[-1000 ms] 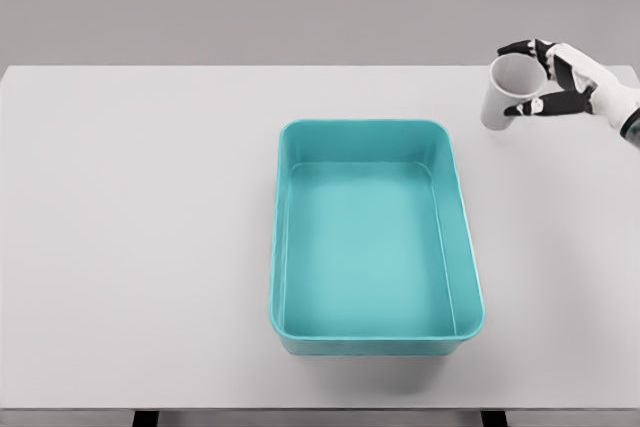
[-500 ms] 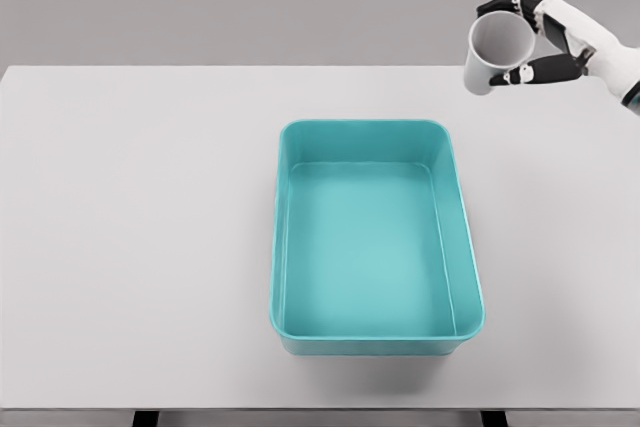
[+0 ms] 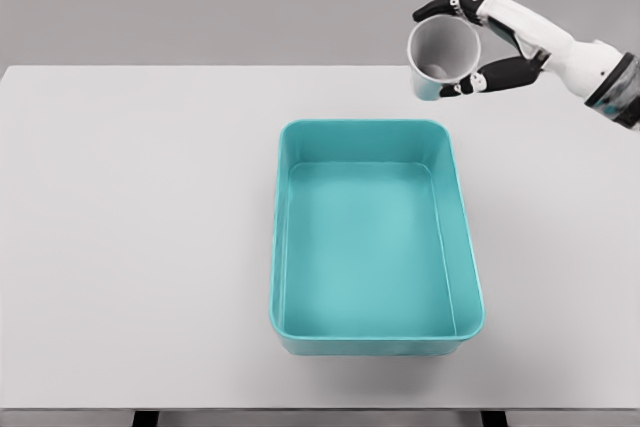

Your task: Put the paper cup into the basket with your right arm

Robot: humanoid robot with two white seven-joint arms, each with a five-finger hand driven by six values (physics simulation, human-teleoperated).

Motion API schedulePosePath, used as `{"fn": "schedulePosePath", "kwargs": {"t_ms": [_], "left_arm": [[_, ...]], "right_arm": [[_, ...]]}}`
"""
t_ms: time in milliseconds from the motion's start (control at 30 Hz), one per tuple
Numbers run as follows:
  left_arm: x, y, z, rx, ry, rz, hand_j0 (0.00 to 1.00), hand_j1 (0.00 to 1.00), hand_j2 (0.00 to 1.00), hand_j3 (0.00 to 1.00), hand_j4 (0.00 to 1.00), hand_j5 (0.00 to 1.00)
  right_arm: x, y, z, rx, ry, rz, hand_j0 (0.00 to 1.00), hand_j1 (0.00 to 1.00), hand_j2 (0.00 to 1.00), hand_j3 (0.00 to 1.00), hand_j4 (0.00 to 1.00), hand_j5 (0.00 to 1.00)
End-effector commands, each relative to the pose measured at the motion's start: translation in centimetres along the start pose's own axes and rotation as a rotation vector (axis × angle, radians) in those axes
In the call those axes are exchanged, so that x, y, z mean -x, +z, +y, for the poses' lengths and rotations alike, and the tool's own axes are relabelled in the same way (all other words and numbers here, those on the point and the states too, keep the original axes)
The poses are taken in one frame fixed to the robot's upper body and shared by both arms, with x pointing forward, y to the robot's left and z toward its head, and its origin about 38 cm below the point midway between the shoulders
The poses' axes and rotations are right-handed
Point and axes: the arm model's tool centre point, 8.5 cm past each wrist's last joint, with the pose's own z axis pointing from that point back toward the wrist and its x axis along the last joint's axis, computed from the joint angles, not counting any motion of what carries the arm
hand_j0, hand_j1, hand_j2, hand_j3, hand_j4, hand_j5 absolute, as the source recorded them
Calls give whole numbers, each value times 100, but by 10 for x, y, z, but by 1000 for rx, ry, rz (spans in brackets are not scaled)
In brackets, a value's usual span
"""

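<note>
The right hand [image 3: 492, 45] grips the paper cup [image 3: 441, 55] in the air, tilted with its mouth toward the camera, above the far right corner of the turquoise basket [image 3: 462, 247].

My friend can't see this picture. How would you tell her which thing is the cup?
Start at the big white table with the teal basket in its middle. Look above the basket's far right corner, where the robot's right hand comes in from the right. The paper cup is the small white tube held in its fingers, tipped so that you see its grey inside, and it is the only thing up in the air.
</note>
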Motion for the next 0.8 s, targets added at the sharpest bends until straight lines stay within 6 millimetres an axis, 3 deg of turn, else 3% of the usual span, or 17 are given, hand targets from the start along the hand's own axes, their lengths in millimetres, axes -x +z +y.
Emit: {"fn": "schedulePosePath", "kwargs": {"t_ms": [0, 300, 633, 767], "left_arm": [[0, 0, 0, 0, 0, -1, 100, 100, 100, 100, 100, 100], [0, 0, 0, 0, 0, -1, 100, 100, 100, 100, 100, 100], [0, 0, 0, 0, 0, -1, 100, 100, 100, 100, 100, 100], [0, 0, 0, 0, 2, 0, 100, 100, 100, 100, 100, 100]], "right_arm": [[-11, -9, 12, -38, 6, -36, 75, 75, 75, 75, 75, 75], [-16, -19, 43, -135, 11, -56, 75, 75, 75, 75, 75, 75], [-11, -19, 56, -165, 40, -43, 75, 75, 75, 75, 75, 75], [-7, -18, 70, -193, 33, -51, 75, 75, 75, 75, 75, 75]]}}
